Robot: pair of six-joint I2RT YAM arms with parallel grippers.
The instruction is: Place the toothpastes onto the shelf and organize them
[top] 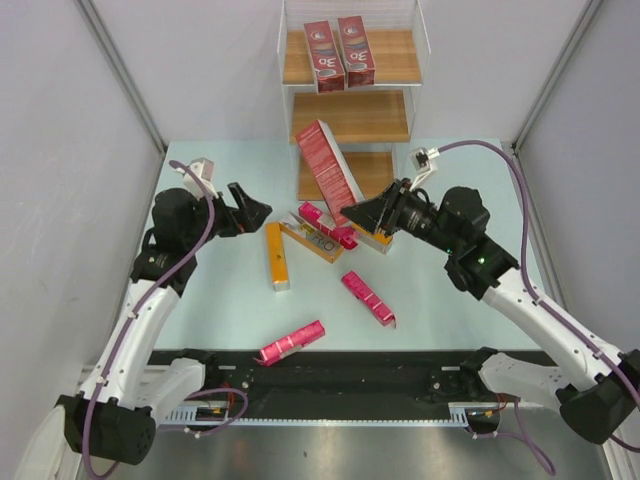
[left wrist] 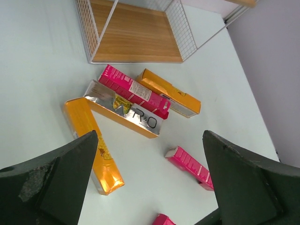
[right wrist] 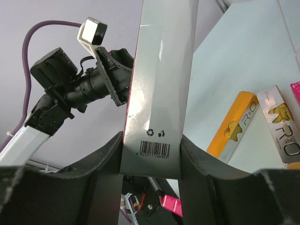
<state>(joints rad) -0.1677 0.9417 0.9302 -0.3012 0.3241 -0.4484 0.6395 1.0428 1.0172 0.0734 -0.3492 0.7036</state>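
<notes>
The right fingers [right wrist: 105, 161] are closed on a dark red carton [right wrist: 161, 70]. Its smooth grey side panel, printed with a barcode, is pinched between the two black matte fingers. In the top view this long, narrow cardboard box [top: 328, 172] is held tilted. It rises toward 11 o'clock from the fingers [top: 365, 213], and its upper end lies in front of the lower boards of the shelf [top: 360, 118]. Whether its lower end touches the desk [top: 220, 310] cannot be told.

The left fingers [left wrist: 65, 164] are spread wide with nothing between them, and they hang over the pale green desk. In the left wrist view a loose heap of cartons is seen at their 12 o'clock:
- A glossy silver carton [left wrist: 124, 110] lies with a pink carton [left wrist: 133, 91] resting across it.
- A gold carton [left wrist: 168, 92] lies just beyond these two.
- An orange carton [left wrist: 93, 150] lies flat at 10 o'clock, beside the left finger.
- A second pink carton [left wrist: 190, 166] lies apart at 2 o'clock.

In the top view a third pink carton [top: 291, 342] is seen alone, at 5 o'clock from the left fingers [top: 250, 205].

The shelf is stepped, with light wooden boards and white wire-mesh walls. Two dark red cartons [top: 323, 57] [top: 355, 50] lie flat side by side on its top board.
</notes>
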